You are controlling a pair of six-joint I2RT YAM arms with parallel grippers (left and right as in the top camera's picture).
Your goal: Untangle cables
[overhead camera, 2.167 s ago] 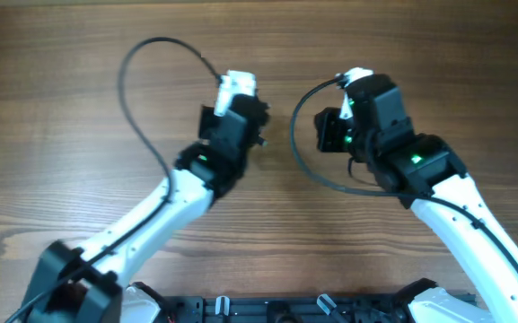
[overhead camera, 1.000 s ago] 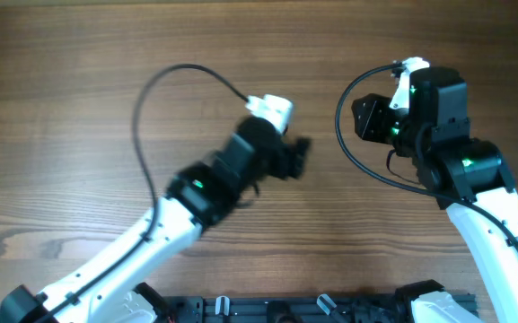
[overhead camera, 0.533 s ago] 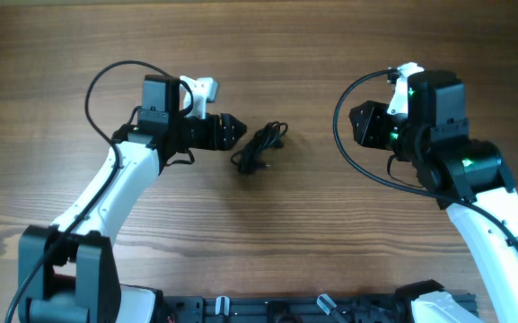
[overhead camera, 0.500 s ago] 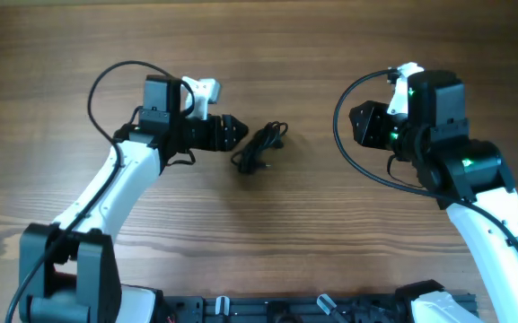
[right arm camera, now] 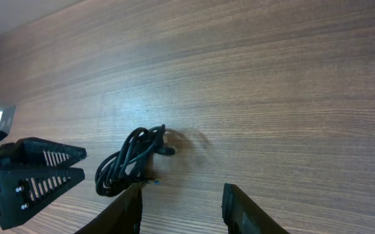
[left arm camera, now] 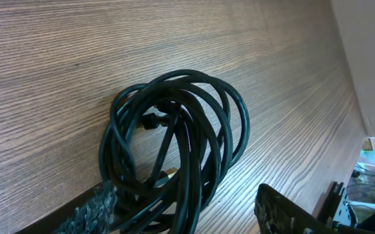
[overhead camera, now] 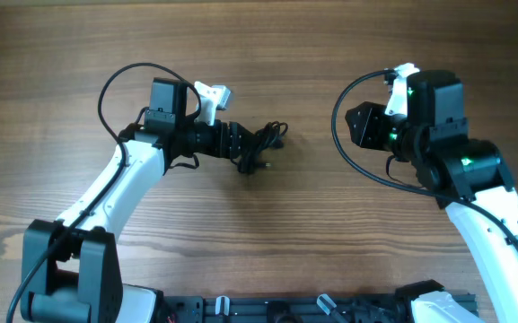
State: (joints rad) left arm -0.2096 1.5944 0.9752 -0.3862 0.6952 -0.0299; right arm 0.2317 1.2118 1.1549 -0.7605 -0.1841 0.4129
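The cables (overhead camera: 264, 144) lie as one small coiled black bundle on the wooden table, near the middle. My left gripper (overhead camera: 241, 144) reaches in from the left and hovers just short of the bundle's near end. In the left wrist view the cables (left arm camera: 174, 143) fill the centre, and my left gripper (left arm camera: 187, 218) stands open before them: neither pad touches the loops. My right gripper (overhead camera: 348, 126) hovers well to the right, open and empty. The right wrist view shows the cables (right arm camera: 130, 164) ahead of my right gripper (right arm camera: 184, 211), beyond its left finger.
Thick black arm cables (overhead camera: 106, 85) (overhead camera: 339, 148) arc above the table beside the left arm and the right arm. A black rail (overhead camera: 285, 309) runs along the front edge. The left arm's fingers (right arm camera: 34, 170) show in the right wrist view.
My left gripper has slid right from beside the bundle until its fingers are just short of it, and its jaws have opened. The right arm has moved a little to the right.
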